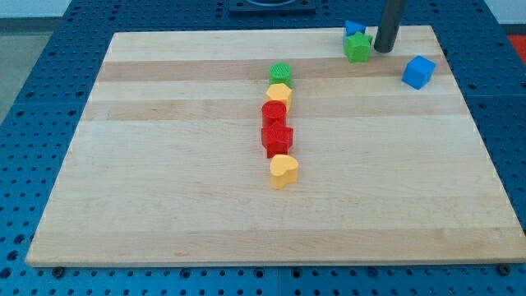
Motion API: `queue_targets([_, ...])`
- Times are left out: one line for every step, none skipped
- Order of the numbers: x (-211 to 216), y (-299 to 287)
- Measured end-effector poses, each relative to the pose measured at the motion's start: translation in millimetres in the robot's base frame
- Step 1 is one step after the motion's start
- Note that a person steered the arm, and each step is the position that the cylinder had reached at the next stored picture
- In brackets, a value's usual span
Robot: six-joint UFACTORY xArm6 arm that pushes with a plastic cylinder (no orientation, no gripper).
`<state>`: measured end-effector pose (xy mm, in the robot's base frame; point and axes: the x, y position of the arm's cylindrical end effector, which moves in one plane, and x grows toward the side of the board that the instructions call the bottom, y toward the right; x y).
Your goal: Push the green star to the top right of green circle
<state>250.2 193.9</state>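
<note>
Resting near the board's top right, well up-right of the green circle (pixel 280 72), the green star (pixel 357 47) looks light, rigid, slide-prone; my tip (pixel 382 51), bare, grasping nothing, stands just right, the star's flat sides best for pushing.
</note>
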Motion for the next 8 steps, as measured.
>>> queue_targets([0.0, -9.4])
queue_targets([0.0, -25.3])
queue_targets([0.0, -43.8])
queue_targets([0.0, -63.4])
queue_targets([0.0, -82.0])
queue_targets([0.0, -96.8])
queue_targets([0.0, -110.8])
queue_targets([0.0, -123.6])
